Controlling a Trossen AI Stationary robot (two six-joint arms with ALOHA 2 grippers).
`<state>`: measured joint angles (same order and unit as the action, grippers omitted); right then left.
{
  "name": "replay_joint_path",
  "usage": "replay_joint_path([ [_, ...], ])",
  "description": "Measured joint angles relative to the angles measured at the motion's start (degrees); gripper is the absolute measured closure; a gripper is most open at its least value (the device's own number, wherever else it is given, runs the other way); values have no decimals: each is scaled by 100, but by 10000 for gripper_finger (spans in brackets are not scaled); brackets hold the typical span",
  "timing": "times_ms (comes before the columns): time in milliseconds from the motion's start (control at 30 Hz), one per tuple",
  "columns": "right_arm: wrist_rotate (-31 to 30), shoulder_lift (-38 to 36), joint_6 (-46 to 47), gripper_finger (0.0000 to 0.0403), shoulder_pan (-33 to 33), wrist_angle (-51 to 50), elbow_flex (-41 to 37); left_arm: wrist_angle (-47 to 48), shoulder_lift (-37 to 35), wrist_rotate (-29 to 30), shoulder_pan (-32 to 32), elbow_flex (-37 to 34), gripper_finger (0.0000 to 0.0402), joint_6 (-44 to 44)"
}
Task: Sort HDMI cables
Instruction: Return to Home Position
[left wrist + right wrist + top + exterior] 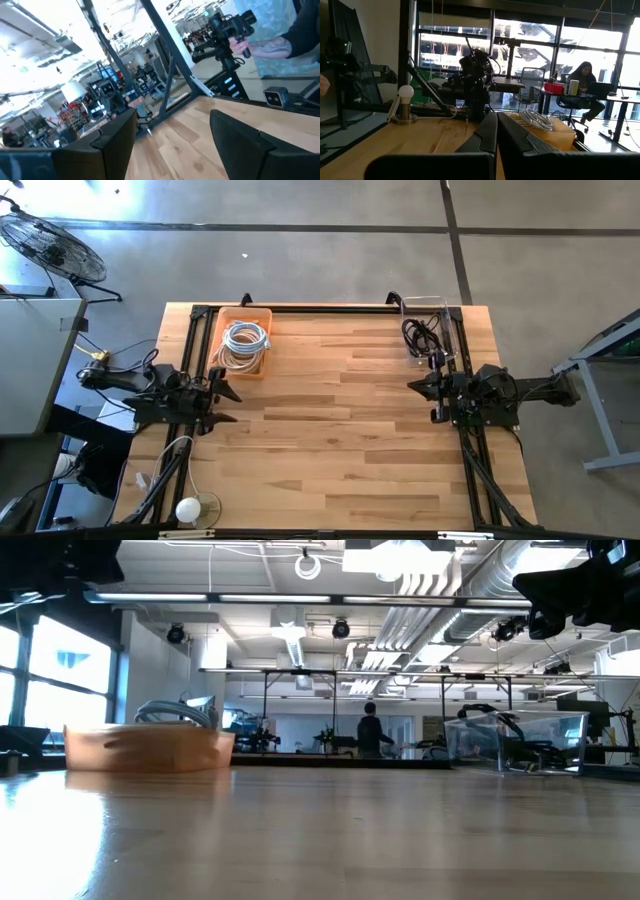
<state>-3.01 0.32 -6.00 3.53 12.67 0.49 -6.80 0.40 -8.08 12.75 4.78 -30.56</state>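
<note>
Pale coiled HDMI cables (245,340) lie in an orange bin (262,370) at the table's far left; their loops stick up over its rim in the low view (180,712) and the right wrist view (536,119). Black HDMI cables (420,335) sit in a clear bin (447,308) at the far right, also seen in the low view (515,735). My left gripper (228,392) hovers open at the left edge, near the orange bin, its fingers wide apart (175,145). My right gripper (418,387) is shut and empty (496,131) at the right edge, near the clear bin.
Bare wood spans the table's middle and near side (340,440). A white bulb on a small stand (190,508) sits at the near left corner, with a white cord. A black frame rail (320,307) runs along the far edge. A person's hand (265,47) holds a device beyond the table.
</note>
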Motion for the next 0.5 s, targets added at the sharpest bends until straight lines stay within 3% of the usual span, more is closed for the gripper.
replay_joint_path([
  [500,-79,0,-20,403,-2,-3,-2,34,-2,926,0,-390,153,348],
])
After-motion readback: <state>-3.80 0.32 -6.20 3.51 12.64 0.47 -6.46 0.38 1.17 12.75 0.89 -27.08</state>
